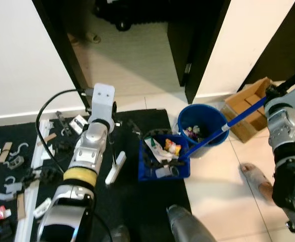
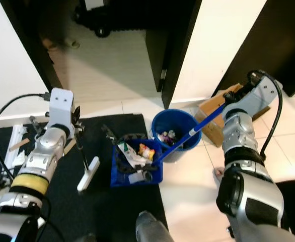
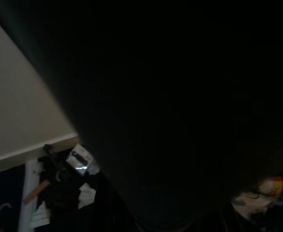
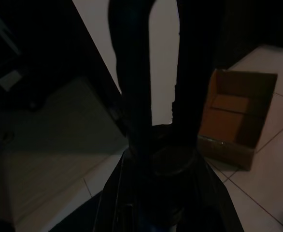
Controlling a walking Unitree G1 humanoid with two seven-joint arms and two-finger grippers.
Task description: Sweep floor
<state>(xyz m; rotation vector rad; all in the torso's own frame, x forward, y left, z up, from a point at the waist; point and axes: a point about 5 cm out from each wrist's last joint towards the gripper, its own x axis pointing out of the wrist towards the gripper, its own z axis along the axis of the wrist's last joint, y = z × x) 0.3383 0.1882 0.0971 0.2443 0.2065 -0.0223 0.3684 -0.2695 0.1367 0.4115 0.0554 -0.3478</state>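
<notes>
A blue long-handled dustpan [image 1: 143, 169] full of litter rests at the right edge of the black mat [image 1: 137, 212]. Its blue handle [image 1: 223, 131] slants up across a blue bin [image 1: 215, 118] to my right gripper [image 1: 271, 93], which is shut on the handle's top. The right wrist view shows dark fingers [image 4: 132, 96] closed along the pole. My left arm reaches forward over the mat, with my left gripper [image 2: 77, 117] near the door frame. A white brush [image 1: 115, 168] on a thin dark stick lies just below it; whether it is held is unclear.
Several scraps and hooks [image 1: 11, 166] and a white rail [image 1: 34, 171] litter the mat's left part. An open cardboard box [image 1: 248, 113] sits right of the bin. A person's slippered foot [image 1: 255, 177] stands on the tiles. A dark doorway [image 1: 137, 45] opens ahead.
</notes>
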